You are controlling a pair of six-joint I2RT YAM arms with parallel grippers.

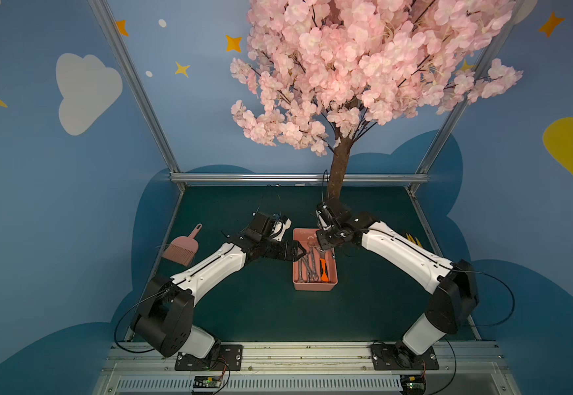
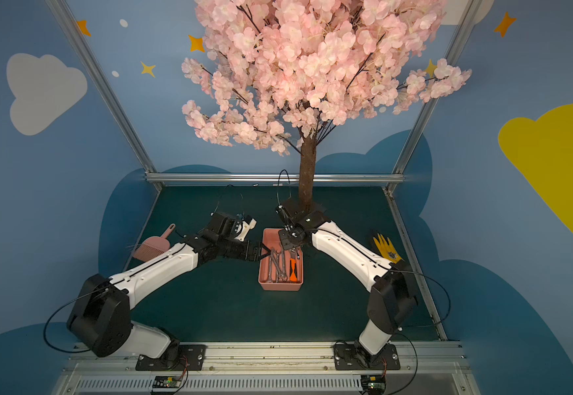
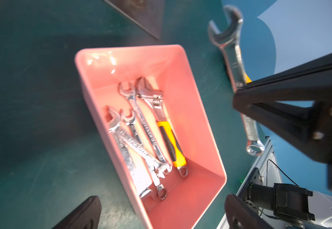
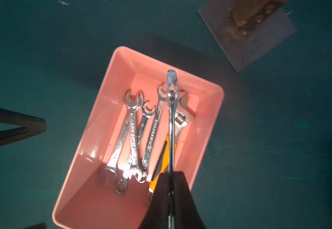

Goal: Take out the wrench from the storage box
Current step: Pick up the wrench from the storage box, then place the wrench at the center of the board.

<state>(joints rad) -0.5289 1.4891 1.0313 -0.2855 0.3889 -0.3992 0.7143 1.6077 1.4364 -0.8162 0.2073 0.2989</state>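
I had the right gripper (image 4: 171,176) clenched on one chrome wrench (image 3: 233,65), its pads pressing the flat faces of the shank about midway, a little nearer the ring end. The wrench hung in the air above the storage box (image 1: 314,286), on the side towards the right arm and clear of the tools lying inside. The box sat near the middle of the desk (image 1: 261,314). The left gripper (image 1: 299,252) stood fully released at the box's long wall on its own side, holding nothing.

I judged the wrench to be solid steel: heavy for its size, rigid and not at all fragile. It was also polished and slick, so a pinch off its balance point could let it pivot or slide. The mid-shank hold on the flats looked right to me; taking it by either head would have left the long end to swing.

Several plain wrenches (image 3: 139,146) and an adjustable wrench (image 3: 155,103) lay overlapping on the box floor.
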